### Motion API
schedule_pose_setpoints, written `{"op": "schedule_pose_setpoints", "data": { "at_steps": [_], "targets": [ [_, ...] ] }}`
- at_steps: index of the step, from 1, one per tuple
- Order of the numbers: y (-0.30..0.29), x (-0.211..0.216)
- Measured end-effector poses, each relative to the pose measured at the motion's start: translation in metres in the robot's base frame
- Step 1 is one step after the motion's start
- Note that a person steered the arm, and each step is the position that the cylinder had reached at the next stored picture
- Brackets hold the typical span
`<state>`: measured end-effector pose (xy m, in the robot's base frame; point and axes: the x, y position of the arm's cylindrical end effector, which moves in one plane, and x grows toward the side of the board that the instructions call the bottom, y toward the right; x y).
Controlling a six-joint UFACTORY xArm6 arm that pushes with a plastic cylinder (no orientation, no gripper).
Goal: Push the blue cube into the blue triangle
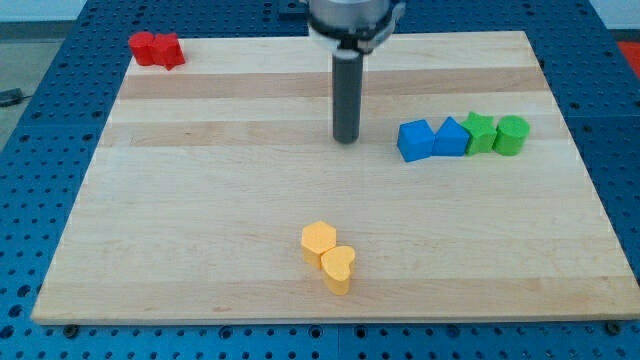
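The blue cube (414,140) sits at the view's right on the wooden board (200,230). Its right side touches the blue triangle (451,137). My tip (346,139) is the lower end of the dark rod, to the left of the blue cube with a gap of about a block's width between them. It touches no block.
A green star (481,132) and a green cylinder (512,135) continue the row to the right of the blue triangle. Two red blocks (156,49) sit at the top left corner. A yellow hexagon (318,240) and a yellow heart (338,268) sit near the bottom centre.
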<state>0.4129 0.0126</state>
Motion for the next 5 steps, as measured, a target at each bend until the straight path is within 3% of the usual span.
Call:
{"op": "schedule_pose_setpoints", "data": {
  "at_steps": [5],
  "targets": [
    [0.044, 0.003]
  ]
}}
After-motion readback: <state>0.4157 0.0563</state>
